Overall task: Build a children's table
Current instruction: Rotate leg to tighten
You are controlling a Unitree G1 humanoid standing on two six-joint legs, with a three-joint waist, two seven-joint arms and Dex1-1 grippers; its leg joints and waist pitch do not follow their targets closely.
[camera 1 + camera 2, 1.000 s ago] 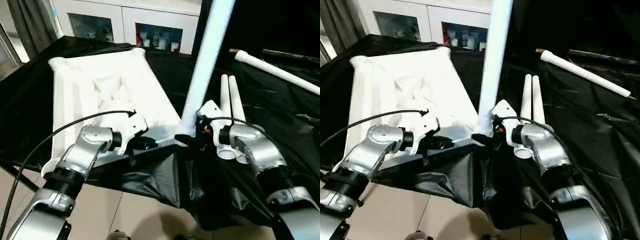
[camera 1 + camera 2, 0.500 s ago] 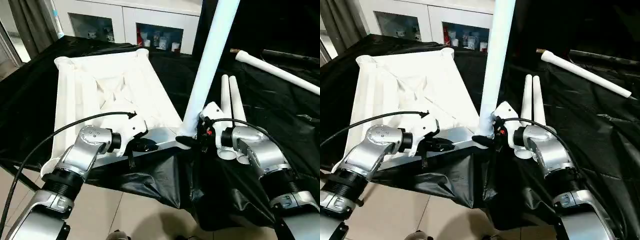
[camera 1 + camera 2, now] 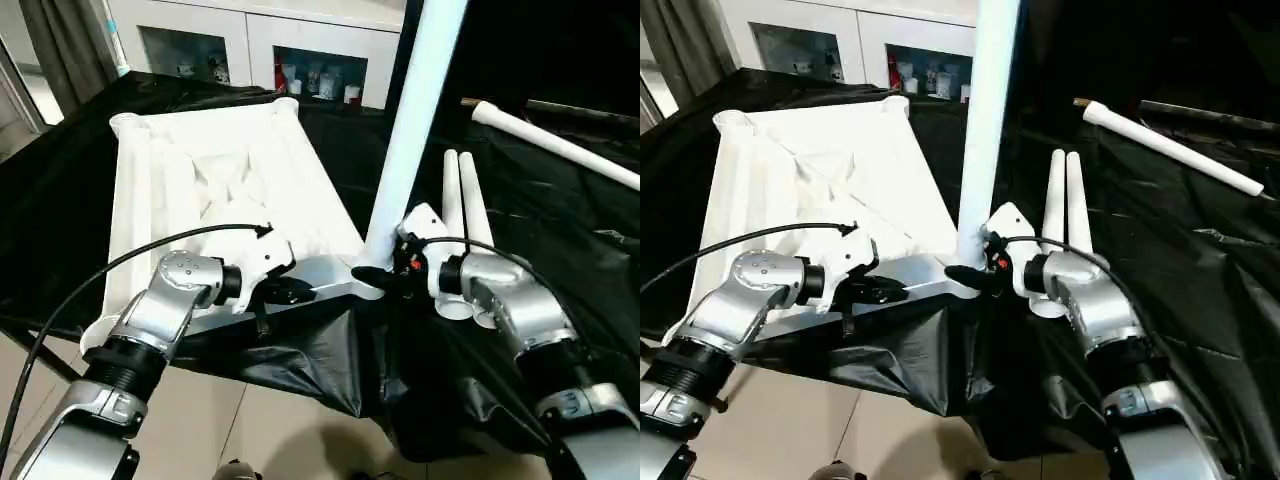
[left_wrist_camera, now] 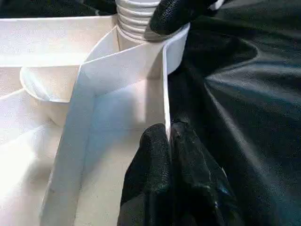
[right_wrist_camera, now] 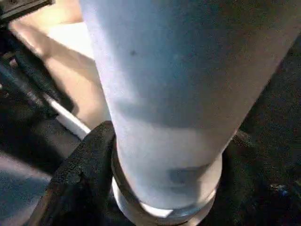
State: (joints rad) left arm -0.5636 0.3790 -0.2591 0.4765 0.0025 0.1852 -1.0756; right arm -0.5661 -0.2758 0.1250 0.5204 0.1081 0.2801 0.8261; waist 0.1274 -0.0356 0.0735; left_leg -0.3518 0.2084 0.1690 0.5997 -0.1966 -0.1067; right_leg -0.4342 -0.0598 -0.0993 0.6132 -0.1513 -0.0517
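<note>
The white tabletop (image 3: 200,180) lies underside up on the black cloth, ribs and round corner sockets showing. One white leg (image 3: 410,130) stands upright in the near right corner socket (image 4: 141,28). My right gripper (image 3: 375,275) is closed around that leg's base, with a black finger (image 5: 82,174) pressed against the collar. Its fingertip also touches the leg's threaded end (image 4: 136,19) in the left wrist view. My left gripper (image 3: 300,292) is shut on the tabletop's near rim (image 4: 165,94), just left of that corner.
Two spare legs (image 3: 460,220) lie side by side right behind my right forearm. Another leg (image 3: 560,145) lies across the cloth at the back right. A white glass-door cabinet (image 3: 280,50) stands behind. The table's near edge drops to tiled floor (image 3: 250,420).
The right gripper's fingers have closed in on the leg's base. The leg leaned a little to the right half a second ago and now stands straighter. The left gripper has held still.
</note>
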